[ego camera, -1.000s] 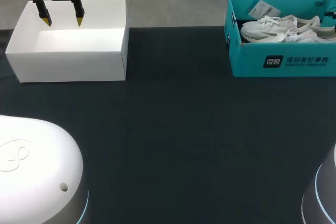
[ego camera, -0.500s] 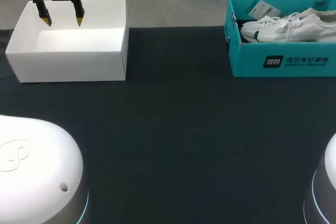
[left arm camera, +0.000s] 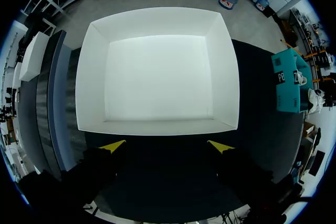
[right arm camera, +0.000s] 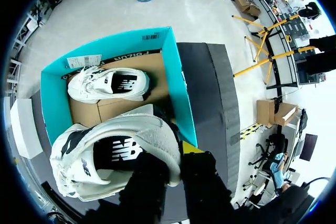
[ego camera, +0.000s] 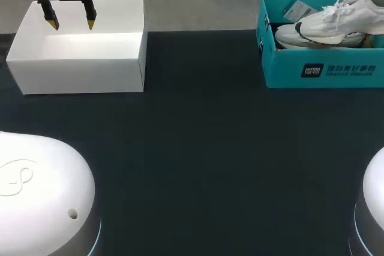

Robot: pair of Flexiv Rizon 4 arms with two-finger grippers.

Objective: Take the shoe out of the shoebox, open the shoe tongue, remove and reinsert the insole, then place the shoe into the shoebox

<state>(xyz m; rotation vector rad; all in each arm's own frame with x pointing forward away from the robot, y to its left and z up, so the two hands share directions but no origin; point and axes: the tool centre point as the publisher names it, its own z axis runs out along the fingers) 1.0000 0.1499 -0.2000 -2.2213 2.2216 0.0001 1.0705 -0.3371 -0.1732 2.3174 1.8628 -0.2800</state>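
Note:
A white sneaker (ego camera: pixel 336 17) hangs above the teal shoebox (ego camera: pixel 324 70) at the back right, its toe toward the left and its heel past the view's right edge. In the right wrist view my right gripper (right arm camera: pixel 178 153) is shut on the heel collar of this sneaker (right arm camera: pixel 110 163), with one yellow fingertip (right arm camera: pixel 191 148) showing beside it. A second white sneaker (right arm camera: pixel 110 85) sits upright inside the shoebox (right arm camera: pixel 176 77). My left gripper (ego camera: pixel 72 24) hangs open over the white box (ego camera: pixel 78 58) at the back left, holding nothing.
The white box (left arm camera: pixel 157 72) ahead of my left gripper (left arm camera: pixel 167 146) is empty. A paper tag (ego camera: pixel 297 10) lies in the shoebox's back left corner. Dark table cloth (ego camera: pixel 198 148) spreads between the two boxes and toward the front.
My right gripper has lifted one sneaker up out of the shoebox; it now hangs above the second sneaker. The left arm has kept still.

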